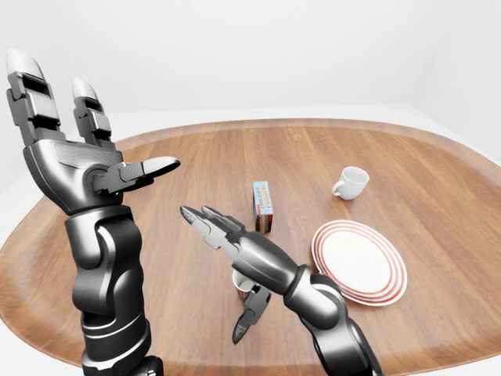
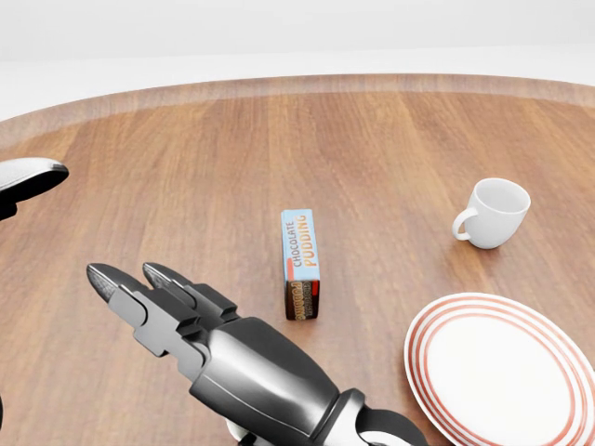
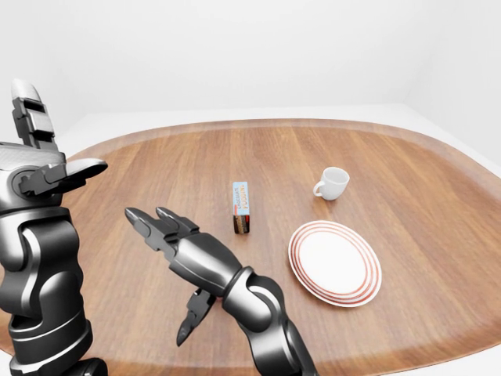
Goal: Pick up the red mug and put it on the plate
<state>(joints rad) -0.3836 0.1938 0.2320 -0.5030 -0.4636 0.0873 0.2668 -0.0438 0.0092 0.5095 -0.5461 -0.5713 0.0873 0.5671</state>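
Red mug [image 1: 244, 283] under spread right hand [image 1: 235, 258], plate [image 1: 359, 261] nearby

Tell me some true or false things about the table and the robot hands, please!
1. The plate has nothing on it. True.
2. The white cup stands on the plate. False: it stands on the table, apart from the plate.
3. The right robot hand is over the red mug with fingers open. True.
4. The pudding box lies flat on the plate. False: it stands on its edge on the table.
5. The left robot hand holds the red mug. False: it is raised, open and empty.
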